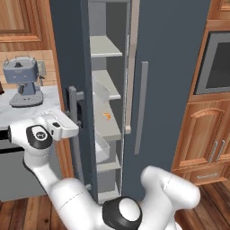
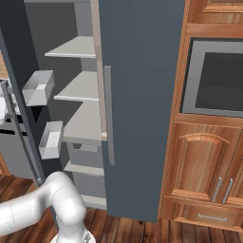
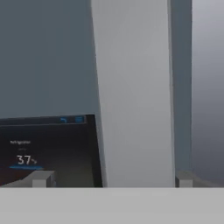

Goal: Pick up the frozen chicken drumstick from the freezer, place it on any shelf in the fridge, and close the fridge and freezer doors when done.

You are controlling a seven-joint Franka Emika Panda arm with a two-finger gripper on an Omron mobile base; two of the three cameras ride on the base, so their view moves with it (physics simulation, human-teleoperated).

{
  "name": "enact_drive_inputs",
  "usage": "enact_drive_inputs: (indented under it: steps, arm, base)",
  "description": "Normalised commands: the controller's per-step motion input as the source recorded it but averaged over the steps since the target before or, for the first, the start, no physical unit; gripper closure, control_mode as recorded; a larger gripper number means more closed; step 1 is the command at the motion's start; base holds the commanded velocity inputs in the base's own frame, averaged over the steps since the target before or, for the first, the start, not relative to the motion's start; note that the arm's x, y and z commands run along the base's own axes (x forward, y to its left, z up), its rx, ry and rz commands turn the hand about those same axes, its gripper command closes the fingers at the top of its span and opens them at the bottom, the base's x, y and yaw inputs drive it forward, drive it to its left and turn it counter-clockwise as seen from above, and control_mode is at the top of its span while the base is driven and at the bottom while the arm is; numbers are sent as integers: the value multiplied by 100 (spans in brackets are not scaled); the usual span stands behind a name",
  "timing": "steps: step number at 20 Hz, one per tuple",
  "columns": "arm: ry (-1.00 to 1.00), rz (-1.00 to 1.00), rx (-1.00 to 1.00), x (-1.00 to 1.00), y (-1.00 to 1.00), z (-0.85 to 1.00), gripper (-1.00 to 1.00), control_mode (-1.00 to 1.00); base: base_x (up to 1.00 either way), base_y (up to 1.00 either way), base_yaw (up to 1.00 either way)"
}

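Left base view, working left to right. At 9 o'clock a grey coffee machine (image 1: 23, 81) sits on a pale counter (image 1: 45, 101), apart from the work. The gripper (image 1: 77, 130) is at centre-left, pressed up to the freezer door (image 1: 67, 58), which stands ajar, its edge turned toward the camera. The door's pale handle (image 1: 76, 134) runs down just beside the hand; the black dispenser panel (image 1: 74, 110) sits right behind it.

In the hand view the handle (image 3: 135, 92) fills the middle from 12 to 6 o'clock, and the two fingertips (image 3: 41, 179) rise on either side of it at the bottom edge. So the jaws are spread wide, straddling the handle without clamping it, likely to swing the door by pushing or pulling on the bar. The panel (image 3: 48, 148) glows at 8 o'clock with a temperature readout.

Past the door, the freezer (image 1: 108, 112) interior shows pale shelves (image 1: 105, 47) stacked toward 12 o'clock. A tiny orange curled piece (image 1: 107, 116) lies on the middle shelf. The frozen chicken drumstick I cannot pick out on any shelf from here; it may be hidden behind the door or the clear bin (image 1: 102, 150) at 6 o'clock.

To the right, the fridge door (image 1: 166, 90) is shut. A wall oven (image 1: 215, 63) and wood cabinets (image 1: 204, 139) lie at 3 o'clock.

Judgement: door work underway, drumstick not yet in hand.
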Motion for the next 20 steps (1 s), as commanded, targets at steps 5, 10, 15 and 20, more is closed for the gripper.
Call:
enact_drive_inputs:
  steps: [5,10,15,20]
  arm:
    - [-2,4,0,63,-39,0,-100,-100]
    - [-1,8,0,65,-34,0,-100,-100]
    - [0,8,0,70,-39,0,-100,-100]
    - [-2,13,0,73,-65,0,-100,-100]
  base:
    - [0,0,0]
    - [0,0,0]
    - [0,0,0]
    - [0,0,0]
